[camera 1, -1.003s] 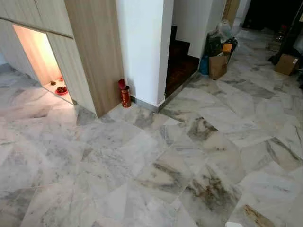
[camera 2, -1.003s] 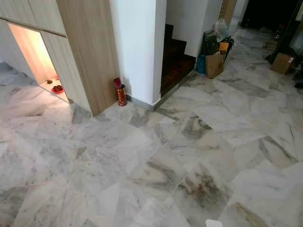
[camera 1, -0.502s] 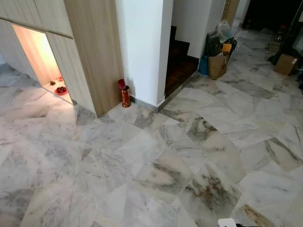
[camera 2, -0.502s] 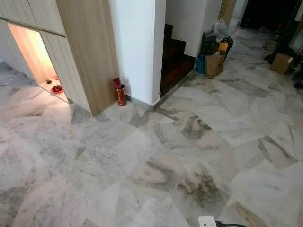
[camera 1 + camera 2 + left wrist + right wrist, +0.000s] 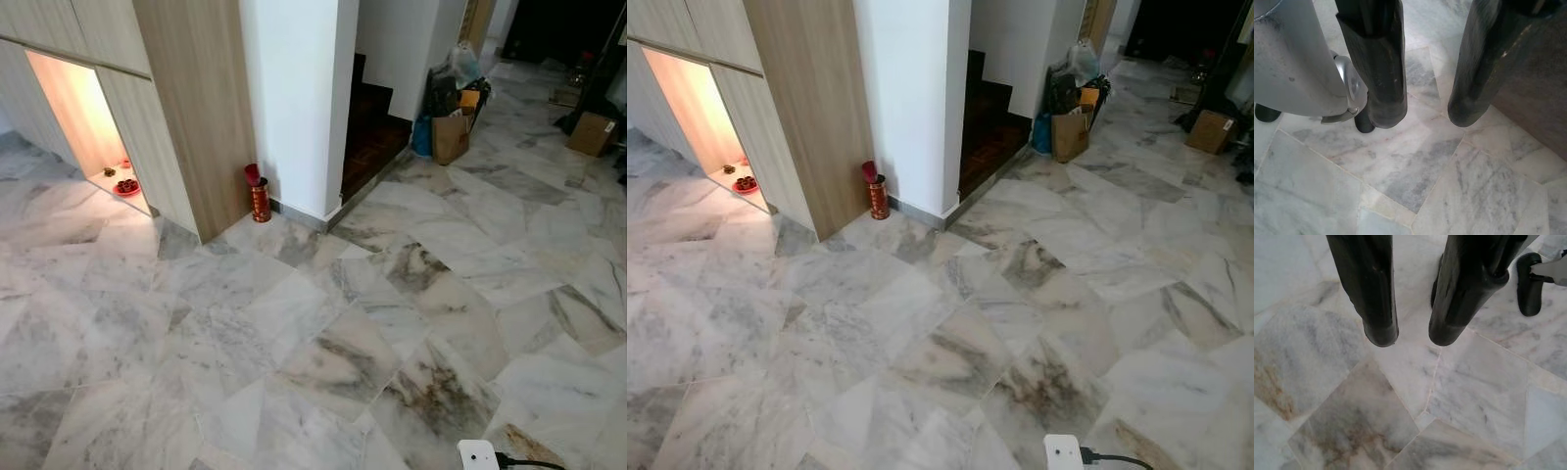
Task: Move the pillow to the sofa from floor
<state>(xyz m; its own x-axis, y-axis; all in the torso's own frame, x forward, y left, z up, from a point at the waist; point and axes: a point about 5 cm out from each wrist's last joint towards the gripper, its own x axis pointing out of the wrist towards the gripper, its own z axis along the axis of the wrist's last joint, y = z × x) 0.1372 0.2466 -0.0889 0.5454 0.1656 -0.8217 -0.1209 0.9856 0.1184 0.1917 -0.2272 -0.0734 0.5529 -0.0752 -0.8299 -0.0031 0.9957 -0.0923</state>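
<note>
Both arms hang at my sides over the marble floor [image 5: 323,333]. In the left wrist view my left gripper [image 5: 1426,115] is open, with bare tiles between its two black fingers. My right gripper [image 5: 1411,339] is open too and holds nothing, its fingers pointing down at the floor. Ahead of me lie grey and white marble tiles.
A white pillar [image 5: 294,108] and wood-panelled wall [image 5: 191,117] stand ahead, with a red canister [image 5: 259,199] at their foot. Dark stairs [image 5: 372,137] rise behind the pillar. Bags [image 5: 451,132] and a cardboard box [image 5: 593,132] sit far right. A white part of my right arm with its cable shows at the bottom right.
The white part of my right arm and its cable have come further into view at the bottom right; the arm has shifted slightly. Nothing else differs.
</note>
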